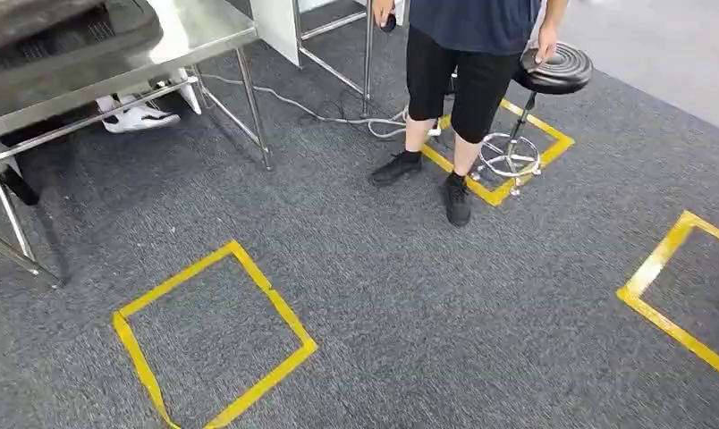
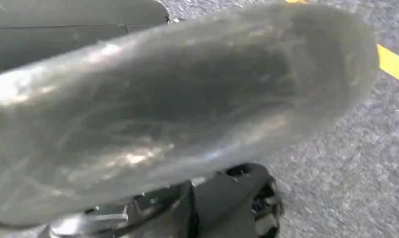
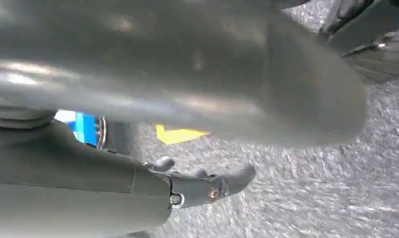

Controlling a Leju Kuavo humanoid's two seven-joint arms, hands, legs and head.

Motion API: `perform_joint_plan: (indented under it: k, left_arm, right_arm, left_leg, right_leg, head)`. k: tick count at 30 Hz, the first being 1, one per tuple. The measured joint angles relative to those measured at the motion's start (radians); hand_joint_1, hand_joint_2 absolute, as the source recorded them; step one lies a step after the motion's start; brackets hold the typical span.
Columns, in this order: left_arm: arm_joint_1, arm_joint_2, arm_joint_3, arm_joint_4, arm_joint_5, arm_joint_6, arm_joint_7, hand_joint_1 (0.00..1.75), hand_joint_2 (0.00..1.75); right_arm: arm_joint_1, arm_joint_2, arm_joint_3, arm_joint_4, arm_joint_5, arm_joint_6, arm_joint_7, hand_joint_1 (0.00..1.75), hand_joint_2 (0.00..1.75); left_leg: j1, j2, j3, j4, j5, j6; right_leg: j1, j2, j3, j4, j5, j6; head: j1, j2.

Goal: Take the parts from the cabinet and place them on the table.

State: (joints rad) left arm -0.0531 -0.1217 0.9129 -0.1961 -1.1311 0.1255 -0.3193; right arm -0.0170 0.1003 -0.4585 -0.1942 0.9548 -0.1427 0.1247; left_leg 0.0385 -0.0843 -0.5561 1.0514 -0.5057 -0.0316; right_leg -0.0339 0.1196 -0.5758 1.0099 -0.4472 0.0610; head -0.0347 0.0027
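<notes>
Underfoot grey ribbed carpet (image 1: pixel 410 295), yellow tape square (image 1: pixel 215 340), steel table (image 1: pixel 114 54), right hand (image 3: pixel 207 183) fingers straight (empty), left's state unclear.

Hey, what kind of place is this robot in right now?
Probably a robot test lab or workshop. Yellow tape squares mark out stations on the grey carpet, a stainless steel workbench stands at the side with loose cables trailing nearby, and a person stands by a black round stool.

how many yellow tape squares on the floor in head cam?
3. One whole square lies on the near carpet, one sits under the stool beside the standing person, and one is cut off at the right edge. More may lie outside the frame.
</notes>
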Motion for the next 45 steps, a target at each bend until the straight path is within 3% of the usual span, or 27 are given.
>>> perform_joint_plan:
  k: [2, 4, 6, 8, 9, 11, 12, 13, 17, 18, 19, 20, 22, 23, 24, 26, 27, 28, 32, 33, 34, 35, 38, 40, 42, 43, 45]
  left_arm:
    - [0.001, 0.002, 0.000, 0.000, 0.001, 0.001, 0.000, 0.00, 0.00]
    - [-0.001, 0.002, 0.000, 0.000, 0.001, 0.001, -0.001, 0.00, 0.00]
    - [0.001, 0.002, 0.000, 0.000, 0.001, 0.002, -0.001, 0.00, 0.00]
    - [0.001, 0.002, 0.000, 0.000, 0.001, 0.002, -0.001, 0.00, 0.00]
    - [0.000, 0.002, 0.000, 0.000, 0.001, 0.002, -0.001, 0.00, 0.00]
    - [-0.001, 0.001, 0.000, 0.000, 0.001, 0.002, -0.001, 0.00, 0.00]
    - [-0.002, 0.001, 0.000, 0.000, 0.001, 0.002, -0.002, 0.00, 0.00]
    - [-0.002, 0.001, 0.001, 0.000, 0.001, 0.003, -0.002, 0.00, 0.00]
    - [-0.004, 0.002, 0.002, 0.000, 0.002, 0.007, -0.004, 0.00, 0.00]
    - [-0.004, 0.002, 0.002, 0.000, 0.002, 0.008, -0.005, 0.00, 0.00]
    - [-0.004, 0.003, 0.002, 0.000, 0.002, 0.008, -0.006, 0.00, 0.00]
    - [-0.002, 0.003, 0.003, 0.000, 0.002, 0.008, -0.006, 0.00, 0.00]
    - [0.001, 0.005, 0.004, 0.000, 0.002, 0.008, -0.006, 0.00, 0.00]
    - [0.001, 0.006, 0.004, 0.000, 0.002, 0.008, -0.006, 0.00, 0.00]
    - [0.002, 0.006, 0.004, 0.000, 0.002, 0.008, -0.006, 0.00, 0.00]
    - [0.001, 0.007, 0.004, 0.000, 0.002, 0.008, -0.006, 0.00, 0.00]
    - [0.002, 0.008, 0.004, 0.000, 0.002, 0.008, -0.006, 0.00, 0.00]
    - [0.003, 0.003, 0.004, 0.004, 0.002, 0.006, -0.006, 0.00, 0.00]
    - [0.002, 0.006, 0.004, 0.004, 0.002, 0.002, -0.008, 0.00, 0.00]
    - [0.001, 0.006, 0.004, 0.003, 0.002, -0.001, -0.008, 0.00, 0.00]
    - [0.000, 0.006, 0.004, 0.003, 0.003, -0.003, -0.011, 0.00, 0.00]
    - [0.000, 0.007, 0.004, 0.003, 0.002, -0.008, -0.011, 0.00, 0.00]
    - [0.003, 0.007, 0.004, 0.003, 0.002, -0.009, -0.011, 0.00, 0.00]
    - [0.002, 0.008, 0.004, 0.003, 0.001, -0.008, -0.011, 0.00, 0.00]
    - [0.000, 0.006, 0.004, 0.003, -0.001, -0.006, -0.011, 0.00, 0.00]
    - [0.000, 0.007, 0.004, 0.003, -0.002, -0.002, -0.011, 0.00, 0.00]
    - [0.001, 0.007, 0.004, 0.003, -0.004, 0.000, -0.011, 0.00, 0.00]
  right_arm:
    - [0.004, 0.000, 0.000, 0.000, 0.000, 0.000, 0.000, 0.00, 0.00]
    - [0.004, 0.000, 0.000, 0.000, 0.000, 0.000, 0.000, 0.00, 0.00]
    - [-0.002, 0.002, 0.000, 0.000, 0.000, 0.000, 0.000, 0.00, 0.00]
    - [-0.001, 0.002, 0.000, 0.000, 0.000, 0.000, 0.000, 0.00, 0.00]
    - [0.001, 0.002, 0.000, 0.000, 0.000, 0.000, 0.000, 0.00, 0.00]
    - [0.003, 0.000, 0.000, 0.000, 0.001, 0.000, 0.001, 0.00, 0.00]
    - [0.001, 0.000, 0.000, 0.000, 0.001, 0.000, 0.001, 0.00, 0.00]
    - [-0.004, 0.000, 0.000, 0.000, 0.002, 0.001, 0.001, 0.00, 0.00]
    - [-0.003, 0.001, 0.000, 0.000, 0.007, 0.004, 0.001, 0.00, 0.00]
    - [0.000, 0.002, 0.000, 0.000, 0.007, 0.005, 0.001, 0.00, 0.00]
    - [0.001, 0.002, -0.001, 0.000, 0.007, 0.005, 0.001, 0.00, 0.00]
    - [0.000, 0.001, -0.001, 0.000, 0.007, 0.005, 0.001, 0.00, 0.00]
    - [-0.001, 0.004, -0.001, 0.000, 0.007, 0.005, 0.001, 0.00, 0.00]
    - [-0.001, 0.006, -0.001, 0.000, 0.007, 0.006, 0.001, 0.00, 0.00]
    - [0.000, 0.006, -0.001, 0.000, 0.007, 0.006, 0.001, 0.00, 0.00]
    - [0.001, 0.008, -0.001, 0.000, 0.007, 0.006, 0.001, 0.00, 0.00]
    - [0.001, 0.008, -0.001, 0.000, 0.007, 0.006, 0.001, 0.00, 0.00]
    - [0.000, 0.005, -0.001, 0.000, 0.007, 0.006, 0.001, 0.00, 0.00]
    - [0.004, 0.005, -0.001, 0.000, 0.007, 0.007, 0.001, 0.00, 0.00]
    - [0.005, 0.005, -0.001, 0.000, 0.007, 0.008, 0.001, 0.00, 0.00]
    - [0.004, 0.005, -0.001, 0.001, 0.008, 0.008, 0.001, 0.00, 0.00]
    - [0.000, 0.005, -0.001, 0.000, 0.008, 0.008, 0.001, 0.00, 0.00]
    - [-0.003, 0.008, -0.001, 0.001, 0.011, 0.012, 0.001, 0.00, 0.00]
    - [0.000, 0.006, -0.001, 0.001, 0.011, 0.015, 0.002, 0.00, 0.00]
    - [0.000, 0.005, -0.001, 0.000, 0.013, 0.016, 0.002, 0.00, 0.00]
    - [-0.004, 0.004, -0.001, 0.000, 0.015, 0.016, 0.002, 0.00, 0.00]
    - [-0.007, 0.004, -0.001, 0.000, 0.017, 0.017, 0.002, 0.00, 0.00]
  left_leg:
    - [-0.002, 0.027, -0.001, -0.009, 0.010, 0.022]
    - [-0.004, 0.052, -0.004, -0.012, 0.014, 0.041]
    - [-0.011, 0.083, -0.010, -0.012, 0.014, 0.047]
    - [-0.018, 0.114, -0.013, -0.012, 0.014, 0.049]
    - [-0.021, 0.126, -0.013, -0.012, 0.014, 0.049]
    - [-0.023, 0.148, -0.011, -0.012, 0.014, 0.049]
    - [-0.024, 0.156, -0.008, -0.012, 0.014, 0.048]
    - [-0.033, 0.166, -0.007, -0.010, 0.010, 0.043]
    - [-0.029, 0.209, 0.013, -0.026, 0.009, 0.019]
    - [-0.022, 0.179, 0.012, -0.013, -0.001, 0.013]
    - [-0.022, 0.131, -0.002, 0.022, -0.030, 0.011]
    - [-0.020, 0.105, -0.030, 0.088, -0.072, 0.010]
    - [-0.019, 0.083, -0.104, 0.246, -0.142, 0.004]
    - [-0.018, 0.081, -0.123, 0.280, -0.142, 0.001]
    - [-0.015, 0.081, -0.118, 0.261, -0.117, -0.002]
    - [-0.005, 0.075, -0.056, 0.121, -0.027, -0.009]
    - [0.006, 0.044, -0.014, 0.030, 0.018, -0.018]
    - [0.016, -0.026, -0.009, 0.010, -0.004, -0.026]
    - [-0.003, 0.020, -0.016, 0.009, 0.005, 0.016]
    - [-0.001, 0.031, -0.015, 0.003, 0.010, 0.028]
    - [-0.002, 0.042, -0.014, 0.002, 0.009, 0.037]
    - [-0.005, 0.056, -0.015, 0.002, 0.009, 0.045]
    - [-0.012, 0.102, -0.017, 0.002, 0.007, 0.050]
    - [-0.014, 0.129, -0.016, 0.002, 0.006, 0.049]
    - [-0.014, 0.151, -0.014, 0.002, 0.004, 0.047]
    - [-0.019, 0.159, -0.011, 0.002, 0.002, 0.043]
    - [-0.023, 0.178, -0.005, 0.000, -0.004, 0.026]
  right_leg:
    - [-0.008, 0.013, -0.015, -0.005, 0.007, 0.015]
    - [0.002, -0.089, -0.054, 0.068, -0.029, 0.007]
    - [0.004, -0.108, -0.137, 0.231, -0.098, -0.004]
    - [0.004, -0.110, -0.181, 0.327, -0.120, 0.000]
    - [0.005, -0.111, -0.161, 0.295, -0.105, 0.006]
    - [0.011, -0.133, -0.061, 0.124, -0.048, 0.013]
    - [0.020, -0.182, -0.003, 0.030, -0.028, 0.008]
    - [0.026, -0.214, 0.008, 0.004, -0.027, -0.003]
    - [0.033, -0.163, 0.001, -0.010, -0.013, -0.029]
    - [0.005, -0.147, 0.022, -0.022, 0.002, -0.034]
    - [0.008, -0.140, 0.023, -0.024, 0.004, -0.038]
    - [0.007, -0.133, 0.022, -0.023, 0.007, -0.046]
    - [0.009, -0.105, 0.021, -0.022, 0.007, -0.047]
    - [0.009, -0.090, 0.022, -0.022, 0.007, -0.047]
    - [0.007, -0.075, 0.023, -0.021, 0.007, -0.047]
    - [0.000, -0.044, 0.025, -0.015, 0.003, -0.041]
    - [-0.001, -0.030, 0.021, -0.004, -0.002, -0.031]
    - [0.002, -0.019, 0.009, 0.009, -0.008, -0.022]
    - [-0.001, 0.019, -0.023, 0.006, 0.002, 0.006]
    - [-0.004, -0.006, -0.026, 0.016, -0.001, 0.008]
    - [0.004, -0.067, -0.041, 0.049, -0.018, 0.006]
    - [0.007, -0.094, -0.080, 0.120, -0.053, -0.001]
    - [0.006, -0.108, -0.184, 0.324, -0.126, -0.006]
    - [0.007, -0.113, -0.156, 0.270, -0.093, 0.009]
    - [0.008, -0.144, -0.055, 0.089, -0.034, 0.020]
    - [0.016, -0.198, -0.019, 0.019, -0.023, 0.009]
    - [0.022, -0.181, -0.023, 0.021, -0.013, -0.005]
  head:
    - [-0.002, 0.000]
    - [0.008, 0.000]
    - [0.010, 0.000]
    - [0.010, 0.000]
    - [0.010, 0.000]
    - [0.010, 0.000]
    - [0.011, 0.000]
    - [0.008, 0.000]
    - [0.010, 0.000]
    - [0.005, 0.000]
    - [0.001, 0.000]
    - [0.000, 0.000]
    - [-0.001, 0.000]
    - [-0.003, 0.000]
    - [-0.002, 0.000]
    - [-0.002, 0.000]
    - [-0.002, 0.000]
    - [-0.005, 0.000]
    - [-0.004, 0.000]
    - [-0.003, 0.000]
    - [0.003, 0.000]
    - [0.007, 0.000]
    - [0.008, 0.000]
    - [0.008, 0.000]
    - [0.009, 0.000]
    - [0.011, 0.000]
    - [0.006, 0.000]
